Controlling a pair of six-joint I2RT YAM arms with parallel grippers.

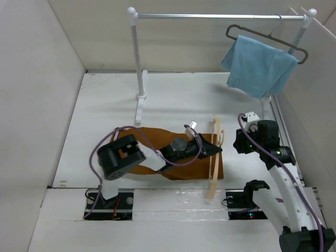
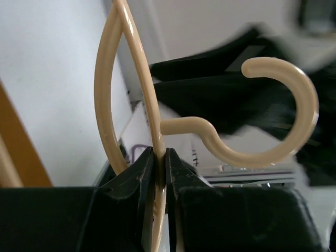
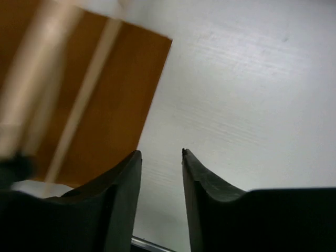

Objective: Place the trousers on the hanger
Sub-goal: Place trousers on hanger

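Observation:
The rust-brown trousers (image 1: 157, 142) lie folded flat on the table in front of the arms. The pale beige hanger (image 1: 214, 157) stands on edge over their right end. My left gripper (image 1: 214, 148) is shut on the hanger near its neck; in the left wrist view my left gripper (image 2: 160, 157) pinches the hanger (image 2: 136, 79) just below the hook (image 2: 294, 105). My right gripper (image 3: 161, 155) is open and empty above the white table, just right of the trousers' corner (image 3: 105, 105). In the top view my right gripper (image 1: 242, 142) is right of the hanger.
A white garment rail (image 1: 220, 17) stands at the back, with a dark grey thin hanger (image 1: 262, 37) carrying a light blue cloth (image 1: 257, 65) at its right end. The rail's post (image 1: 139, 79) stands behind the trousers. White walls enclose the table.

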